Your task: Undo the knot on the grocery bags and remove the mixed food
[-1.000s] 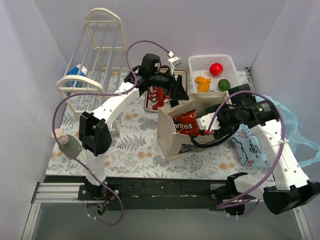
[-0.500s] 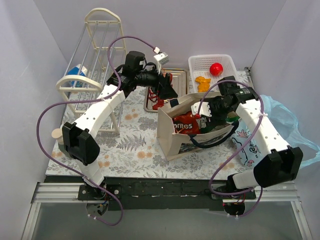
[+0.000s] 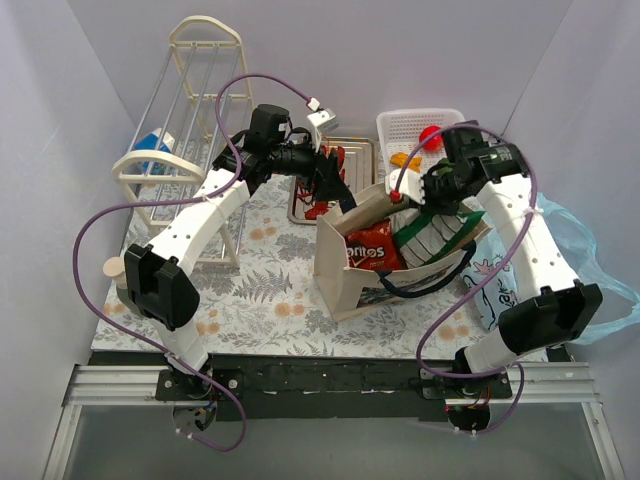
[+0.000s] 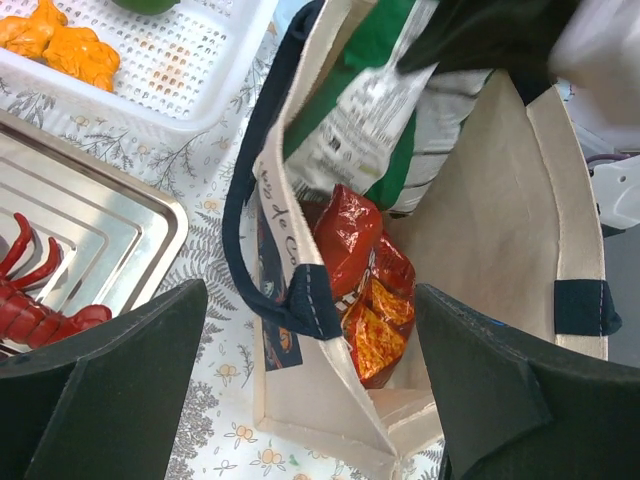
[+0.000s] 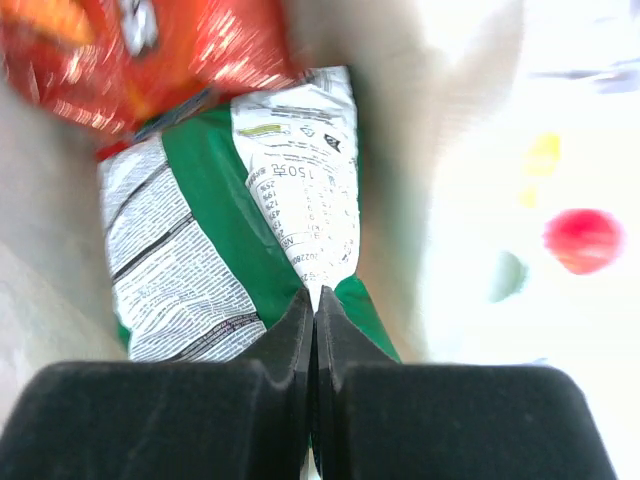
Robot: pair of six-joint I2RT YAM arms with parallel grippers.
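Beige fabric tote (image 3: 340, 270): boxy, navy-handled, open-topped, mid-table
Green snack bag (image 5: 215, 230): glossy, crinkled, edge pinched in pressed-together right gripper (image 5: 315, 300), partly out of tote
Doritos bag (image 4: 360, 290): orange-red foil, inside tote
Left gripper (image 4: 310, 310): jaws spread wide, near tote's rim, beside ribbed steel tray (image 4: 90, 220)

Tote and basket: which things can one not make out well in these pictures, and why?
Green round fruit: left wrist view, cut off by the top edge; top view, hidden behind the right arm.
Red lobster: left wrist view, cut by the left edge and partly covered by a dark finger.
Red apple: right wrist view, blurred and washed out.
Doritos bag: right wrist view, print blurred.
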